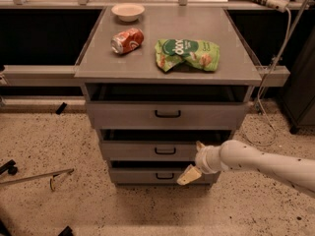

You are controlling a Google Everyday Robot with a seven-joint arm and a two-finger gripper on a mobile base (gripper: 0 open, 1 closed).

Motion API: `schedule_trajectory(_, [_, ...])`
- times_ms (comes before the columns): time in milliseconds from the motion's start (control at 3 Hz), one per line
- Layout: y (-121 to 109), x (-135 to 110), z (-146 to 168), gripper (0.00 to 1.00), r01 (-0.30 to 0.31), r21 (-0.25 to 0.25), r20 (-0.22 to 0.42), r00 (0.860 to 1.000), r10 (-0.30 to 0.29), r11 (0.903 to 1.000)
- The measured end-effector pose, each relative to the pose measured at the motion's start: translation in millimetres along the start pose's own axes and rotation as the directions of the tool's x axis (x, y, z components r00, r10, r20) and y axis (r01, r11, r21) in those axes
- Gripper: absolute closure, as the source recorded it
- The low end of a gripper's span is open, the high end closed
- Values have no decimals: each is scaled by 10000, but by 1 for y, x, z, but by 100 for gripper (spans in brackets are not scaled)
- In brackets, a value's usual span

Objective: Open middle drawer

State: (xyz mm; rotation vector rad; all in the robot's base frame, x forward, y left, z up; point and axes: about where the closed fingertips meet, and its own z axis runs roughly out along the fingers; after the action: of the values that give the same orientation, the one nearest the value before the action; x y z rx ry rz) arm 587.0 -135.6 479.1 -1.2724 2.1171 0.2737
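The grey cabinet has three stacked drawers. The middle drawer has a flat grey front and a small black bar handle at its centre; a dark gap shows above its front. My gripper is on a white arm coming in from the right. It sits in front of the right part of the middle drawer's front, to the right of the handle and not on it. Its fingers are spread open and empty: one cream fingertip hangs over the bottom drawer's front, and the other shows near the middle drawer's top edge.
The top drawer juts out furthest; the bottom drawer is lowest. On the cabinet top lie a red can, a white bowl and a green snack bag. A metal tool lies on the speckled floor at left.
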Motion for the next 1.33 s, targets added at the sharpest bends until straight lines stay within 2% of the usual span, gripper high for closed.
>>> schedule_trajectory(333, [-12,-20,19,0,681,-62,45,9977,-681,9977])
schedule_trajectory(667, [-16,-32,38,0,1060,-294,66,9944,-1059,9939])
schedule_trajectory(1333, [-6,-28,78,0,1171,-1137,-83,9929,-1189,9866])
